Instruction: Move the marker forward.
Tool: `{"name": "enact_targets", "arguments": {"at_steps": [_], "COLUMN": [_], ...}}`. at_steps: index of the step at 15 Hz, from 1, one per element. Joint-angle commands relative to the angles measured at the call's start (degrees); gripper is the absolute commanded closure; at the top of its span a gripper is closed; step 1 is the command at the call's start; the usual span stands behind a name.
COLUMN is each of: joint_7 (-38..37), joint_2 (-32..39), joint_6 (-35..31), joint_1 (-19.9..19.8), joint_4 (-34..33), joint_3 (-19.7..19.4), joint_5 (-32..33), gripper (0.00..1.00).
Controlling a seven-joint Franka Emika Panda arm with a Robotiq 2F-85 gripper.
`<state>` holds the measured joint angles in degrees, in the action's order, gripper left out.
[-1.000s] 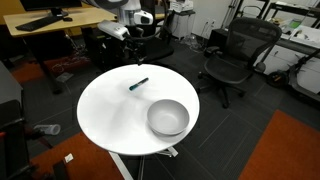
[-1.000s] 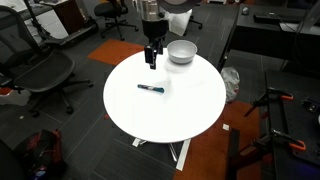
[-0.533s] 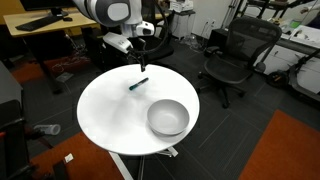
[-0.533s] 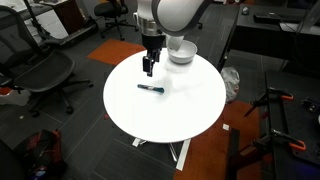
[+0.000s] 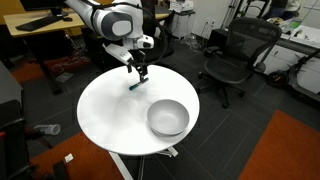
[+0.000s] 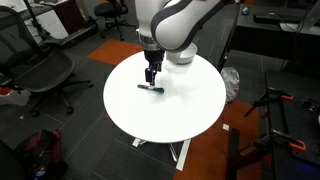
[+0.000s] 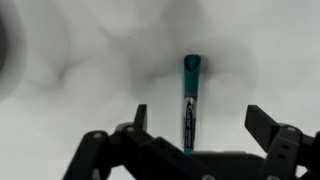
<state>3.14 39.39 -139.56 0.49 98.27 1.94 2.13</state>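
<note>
Wrist view: the gripper (image 7: pixel 198 114) stands open, its two fingers spread to either side of the near end of the marker (image 7: pixel 190 98), which lies on the white table (image 7: pixel 70 110) and points away from the camera, teal cap at the far end. In an exterior view, the grey bowl (image 5: pixel 168 118) sits on the near part of the round table, the marker lies beyond it, well apart, and the gripper hangs just above the marker. An office chair (image 5: pixel 232 55) stands farther back.
</note>
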Motion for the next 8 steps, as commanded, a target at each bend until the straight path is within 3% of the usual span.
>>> {"name": "enact_targets", "arguments": {"at_steps": [1, 8], "joint_7": [0.52, -0.54], "joint_2": [3.45, 9.13], "joint_6": [-0.11, 0.91], "joint_1": [-0.4, 0.67], "joint_4": [-3.92, -9.78], "joint_3": [0.84, 0.64], "joint_5": [-1.75, -1.65], "gripper": [0.0, 0.0]}}
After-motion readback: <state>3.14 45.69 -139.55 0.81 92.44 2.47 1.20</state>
